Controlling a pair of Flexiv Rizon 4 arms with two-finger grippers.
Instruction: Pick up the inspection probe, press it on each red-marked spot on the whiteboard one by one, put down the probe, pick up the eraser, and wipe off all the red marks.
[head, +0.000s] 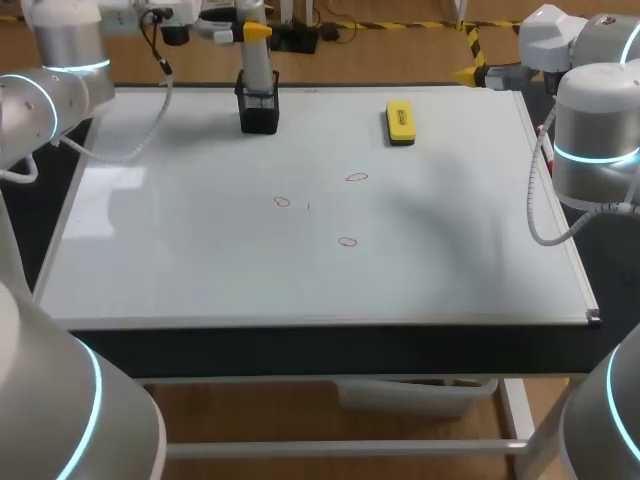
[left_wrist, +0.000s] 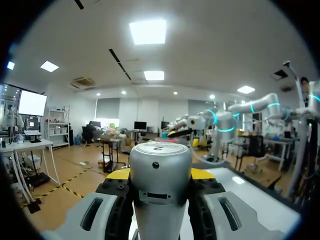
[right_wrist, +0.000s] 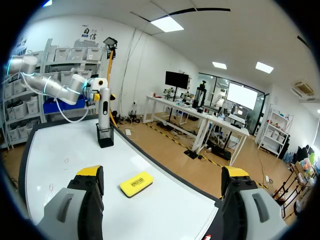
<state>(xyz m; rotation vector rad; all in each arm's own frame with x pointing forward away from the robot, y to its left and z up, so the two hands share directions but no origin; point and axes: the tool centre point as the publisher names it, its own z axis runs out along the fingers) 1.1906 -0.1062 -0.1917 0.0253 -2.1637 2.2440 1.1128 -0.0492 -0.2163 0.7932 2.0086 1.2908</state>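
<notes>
Left hand (left_wrist: 160, 176) pinches the inspection probe (head: 257, 66), which stands in its black holder (head: 259, 113) at the whiteboard's (head: 200, 270) far left. The right hand (right_wrist: 162, 175) is spread, with the eraser (right_wrist: 136, 184) ahead of it. A tilted lift would likely drag or tip the holder. The red marks (head: 347, 241) lie mid-board, with open room all round and well apart from the edges.

The silver cylindrical inspection probe (left_wrist: 160, 165) stands between the left end effector's fingers in its wrist view; in the head view the black square holder (head: 259, 112) hides the probe's lower end. From the right wrist, the small red marks (right_wrist: 66, 161) are faint but visible.
</notes>
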